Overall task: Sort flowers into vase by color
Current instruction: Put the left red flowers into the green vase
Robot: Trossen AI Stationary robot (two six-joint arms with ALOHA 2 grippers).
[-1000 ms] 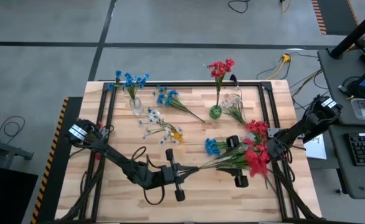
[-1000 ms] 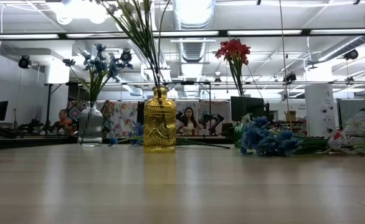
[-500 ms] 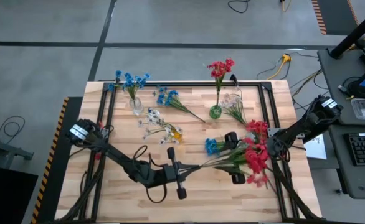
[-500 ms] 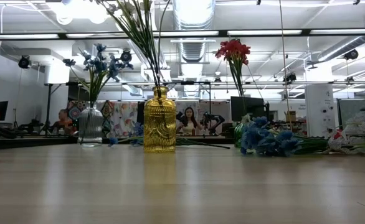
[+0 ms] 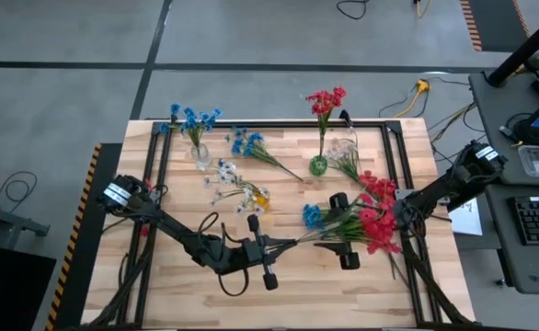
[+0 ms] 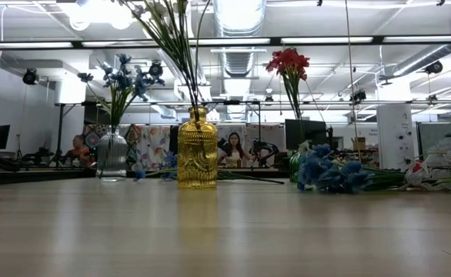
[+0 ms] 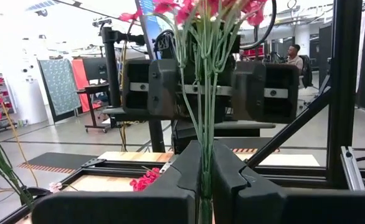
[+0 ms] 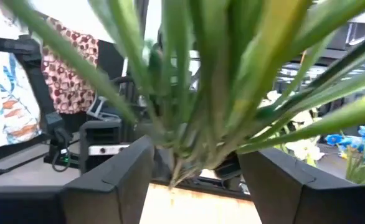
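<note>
A red flower sprig (image 5: 372,226) with thin green stems stretches from my left gripper (image 5: 271,248) toward the table's right. That gripper is shut on the stems' lower end. My right gripper (image 5: 343,230) is open, one finger on each side of the sprig's leafy middle (image 8: 189,93). In the left wrist view its pads flank the stems (image 7: 202,87) with gaps. More red blossoms (image 5: 380,189) lie just beyond. Red flowers (image 5: 325,99) stand in a green vase (image 5: 317,166), blue ones (image 5: 194,119) in a clear vase (image 6: 111,154), white ones (image 5: 223,173) in a yellow vase (image 6: 197,158). My left gripper pinches the red sprig's green stems near their lower end (image 7: 205,177) between its two fingers. The fingers come level from the table's left and lie along the stems. The sprig runs straight ahead through my open right gripper; I cannot tell whether its blossom end rests on the table.
A loose blue sprig (image 5: 249,144) lies between the clear vase and the green vase. Another blue sprig (image 5: 314,217) lies just left of my right gripper, and a white sprig (image 5: 345,154) near the green vase. A black frame (image 5: 398,156) borders the table.
My left gripper has moved a little toward the far edge, carrying the stems with it. My right gripper has shifted slightly toward the far edge and left, staying open. The red blossom end has swung toward the far edge and now sits closer to the other red blossoms.
</note>
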